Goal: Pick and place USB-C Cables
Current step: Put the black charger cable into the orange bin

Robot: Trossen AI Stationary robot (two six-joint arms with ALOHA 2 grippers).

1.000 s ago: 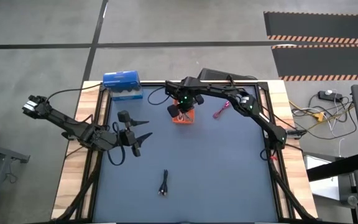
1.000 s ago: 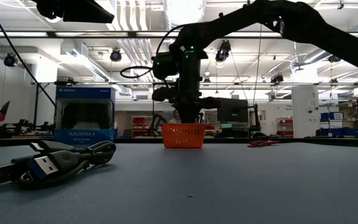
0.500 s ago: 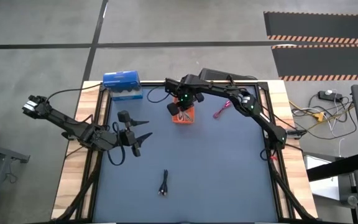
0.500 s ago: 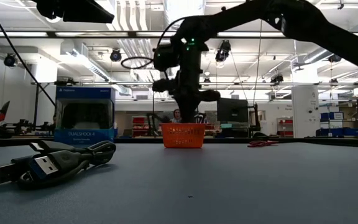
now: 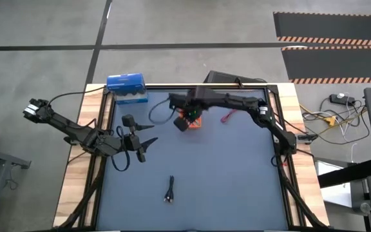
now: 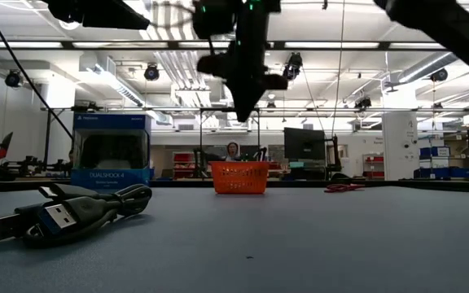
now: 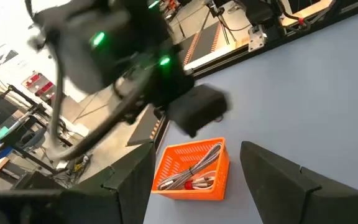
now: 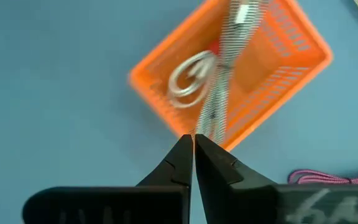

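Note:
The small orange tray (image 5: 196, 123) stands near the table's far middle. In the right wrist view a silver-grey cable (image 8: 230, 59) and a coiled white cable (image 8: 188, 74) lie inside the tray (image 8: 291, 65). My right gripper (image 8: 193, 142) hangs above the tray's front edge, shut and empty; in the low view it (image 6: 243, 112) is well above the tray (image 6: 239, 177). The magenta-pink cable (image 5: 228, 116) lies on the table right of the tray. The black cable (image 5: 169, 191) lies near the front edge. My left gripper (image 5: 148, 140) waits open at the table's left.
A blue box (image 5: 126, 87) stands at the far left corner, a flat black object (image 5: 221, 78) at the far edge. The right arm's black wire (image 5: 160, 109) loops left of the tray. A person sits in the room far behind the tray (image 6: 234, 150).
My right gripper has risen straight up from inside the orange tray to well above its rim and drifted slightly toward the table's front. The silver-grey cable stays in the tray. My left arm has kept still.

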